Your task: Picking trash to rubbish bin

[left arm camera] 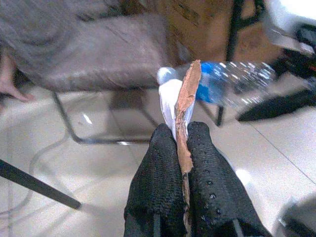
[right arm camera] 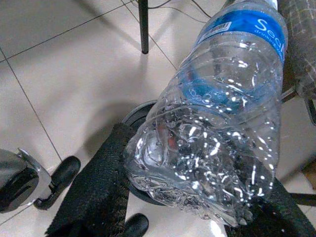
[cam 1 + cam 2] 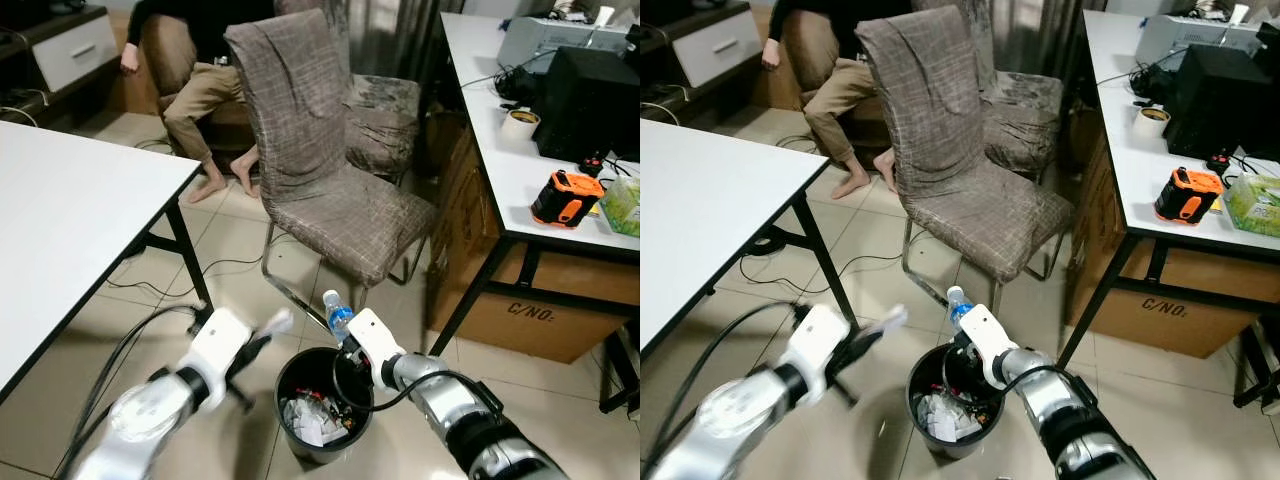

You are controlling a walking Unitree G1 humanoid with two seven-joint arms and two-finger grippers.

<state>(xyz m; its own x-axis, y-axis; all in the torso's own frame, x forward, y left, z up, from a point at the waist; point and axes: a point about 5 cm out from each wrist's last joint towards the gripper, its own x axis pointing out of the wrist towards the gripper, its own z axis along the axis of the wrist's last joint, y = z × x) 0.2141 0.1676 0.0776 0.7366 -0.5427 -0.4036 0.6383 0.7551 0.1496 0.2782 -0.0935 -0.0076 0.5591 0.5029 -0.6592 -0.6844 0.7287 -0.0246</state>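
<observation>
A black rubbish bin (image 3: 322, 403) stands on the tiled floor in front of me, with crumpled paper inside. My right gripper (image 3: 347, 345) is over its far right rim, shut on an empty clear plastic bottle (image 3: 337, 313) with a blue label (image 2: 243, 27) and white cap. My left gripper (image 3: 262, 335) hangs to the left of the bin, shut on a flat scrap of brown and white card (image 1: 185, 109) that sticks out past the black fingers (image 1: 158, 183). The left arm is blurred.
A brown fabric chair (image 3: 318, 170) stands just behind the bin. A white table (image 3: 60, 220) is at my left, with cables on the floor beneath. At my right a desk (image 3: 500, 150) holds an orange tool and tape. A person (image 3: 205, 95) sits at the back.
</observation>
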